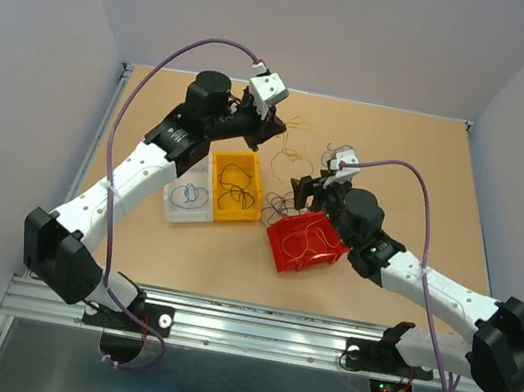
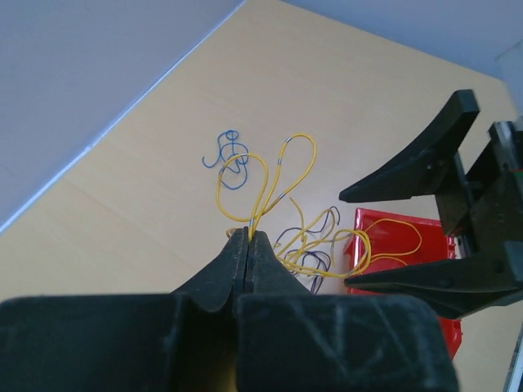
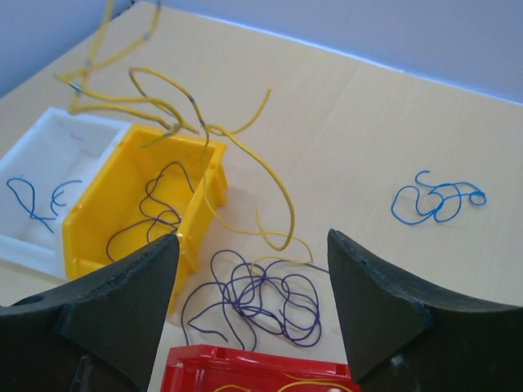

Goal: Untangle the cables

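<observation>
Closest to the arms, the red bin (image 3: 245, 355) is holding a loose yellow strand (image 1: 308, 237). Beside it, the white bin (image 3: 82, 121) is holding a blue strand (image 3: 29, 200), and the yellow bin (image 3: 106, 241) a dark one (image 3: 159, 204).

Just beyond the red bin, a dark bunch (image 3: 257, 298) is lying on the table (image 3: 368, 122) in overlapping loops. The right gripper (image 3: 252, 241) is hovering over it, jaws spread wide and holding nothing.

Farther out, the left gripper (image 2: 248, 235) is pinching a yellow cable (image 2: 265, 175) at its tips, jaws clenched. The cable is rising in springy loops and trailing back down toward the dark bunch. Whether the two are caught together is hard to tell. Farthest off, a blue cable (image 3: 437, 200) is lying apart in a small knot.

These wires are looking very light and limp, yet keeping their curl, so they will likely snag and spring, not slide. A thin strand is easy to miss, so a good hold would be a free end or a single outer loop, pinched deep between the pads.
</observation>
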Robot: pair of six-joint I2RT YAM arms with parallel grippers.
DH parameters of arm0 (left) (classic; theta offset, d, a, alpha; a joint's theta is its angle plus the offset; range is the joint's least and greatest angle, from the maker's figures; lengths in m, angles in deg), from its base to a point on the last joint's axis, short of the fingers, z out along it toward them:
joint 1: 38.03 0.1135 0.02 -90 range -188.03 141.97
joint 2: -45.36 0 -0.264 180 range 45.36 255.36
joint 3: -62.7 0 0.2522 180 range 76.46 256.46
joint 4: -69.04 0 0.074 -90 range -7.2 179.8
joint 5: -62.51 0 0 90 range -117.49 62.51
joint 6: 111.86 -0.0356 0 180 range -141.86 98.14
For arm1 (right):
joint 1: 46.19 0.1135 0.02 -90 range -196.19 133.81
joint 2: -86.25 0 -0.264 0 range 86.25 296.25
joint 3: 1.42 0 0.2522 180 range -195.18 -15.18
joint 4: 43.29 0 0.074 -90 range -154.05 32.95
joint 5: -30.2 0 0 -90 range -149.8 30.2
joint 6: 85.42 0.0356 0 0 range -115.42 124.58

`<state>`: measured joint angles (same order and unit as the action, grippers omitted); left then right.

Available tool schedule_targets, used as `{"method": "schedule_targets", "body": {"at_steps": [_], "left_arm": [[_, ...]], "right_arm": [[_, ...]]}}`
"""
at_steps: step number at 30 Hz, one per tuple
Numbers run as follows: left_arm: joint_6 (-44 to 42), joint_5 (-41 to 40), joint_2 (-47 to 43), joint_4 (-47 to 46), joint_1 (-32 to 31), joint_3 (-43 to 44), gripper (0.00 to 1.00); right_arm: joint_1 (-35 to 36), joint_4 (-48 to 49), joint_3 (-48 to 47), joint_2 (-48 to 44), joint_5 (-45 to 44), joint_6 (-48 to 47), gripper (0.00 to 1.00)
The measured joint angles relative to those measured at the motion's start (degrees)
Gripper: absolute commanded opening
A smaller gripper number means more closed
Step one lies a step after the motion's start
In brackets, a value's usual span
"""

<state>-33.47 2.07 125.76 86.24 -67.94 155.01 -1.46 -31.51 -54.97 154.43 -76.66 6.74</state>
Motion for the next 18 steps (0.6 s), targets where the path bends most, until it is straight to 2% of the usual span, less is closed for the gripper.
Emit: {"method": "schedule_targets", "body": {"at_steps": [9, 15, 18], "left_arm": [[1.88, -2.93, -4.81, -3.48, 0.02, -3.26, 0.0], [2.95, -3.34, -6.1, -4.61, 0.02, -4.22, 0.0], [3.43, -3.56, -7.04, -5.07, 0.02, -5.01, 0.0]], "right_arm": [[0.0, 6.88, -1.33, 10.97, 6.88, 1.62, 0.78], [0.0, 13.66, -4.07, 19.91, 5.25, 1.95, 0.78], [-0.02, 16.55, -4.5, 23.26, 3.91, 1.62, 0.71]]}}
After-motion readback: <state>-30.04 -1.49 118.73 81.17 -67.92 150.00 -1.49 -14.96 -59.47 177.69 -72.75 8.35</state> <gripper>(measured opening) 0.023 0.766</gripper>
